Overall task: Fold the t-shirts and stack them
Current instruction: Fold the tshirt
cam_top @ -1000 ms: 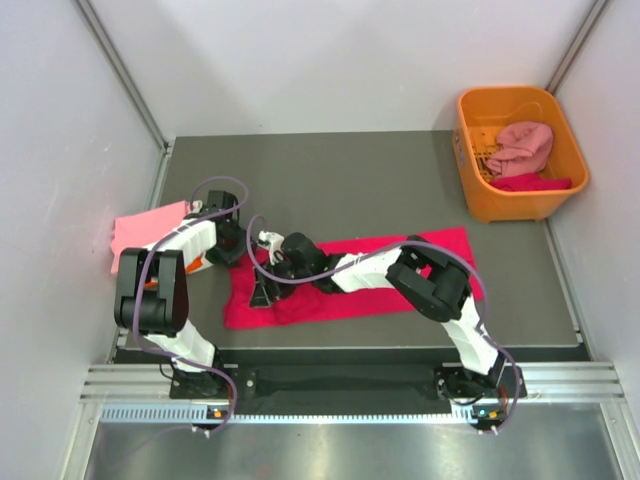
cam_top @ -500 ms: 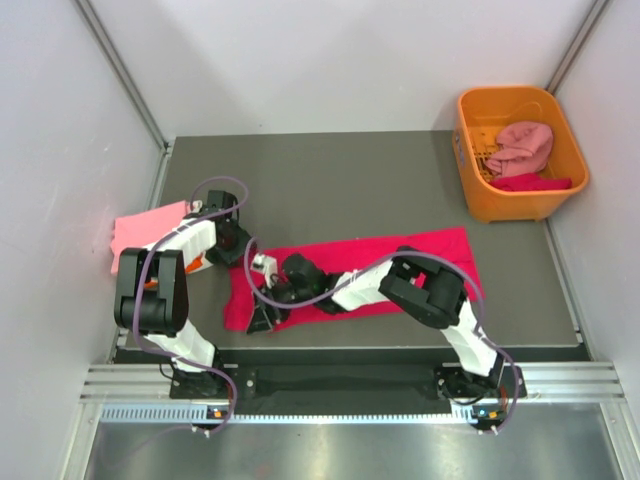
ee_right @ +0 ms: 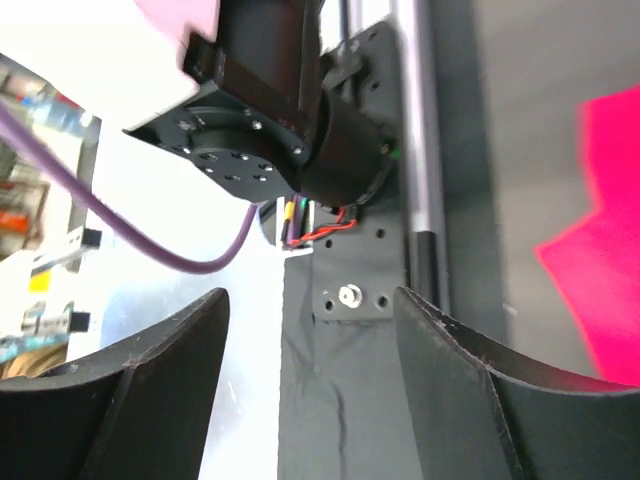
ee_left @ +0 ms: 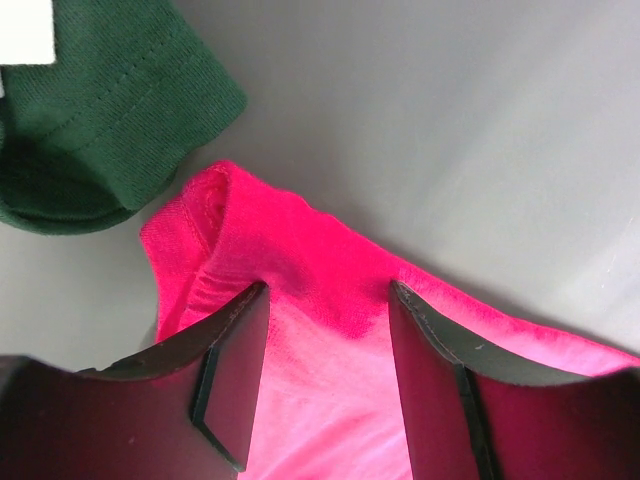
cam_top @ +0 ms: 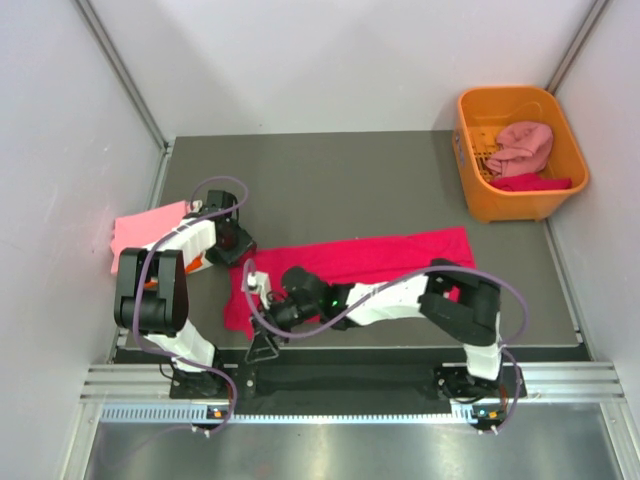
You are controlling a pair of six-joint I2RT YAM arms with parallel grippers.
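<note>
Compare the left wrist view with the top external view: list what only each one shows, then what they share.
Only the left wrist view: a dark green shirt lying just beyond the corner of the crimson shirt.
Only the top external view: the orange basket holding a dusty pink shirt, a light pink shirt at the table's left edge, and the right gripper out over the near edge.
Both: the crimson shirt, the grey table and the left gripper, open over that shirt's corner.

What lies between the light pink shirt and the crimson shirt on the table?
The left arm, from white forearm to left gripper, in the top view.
</note>
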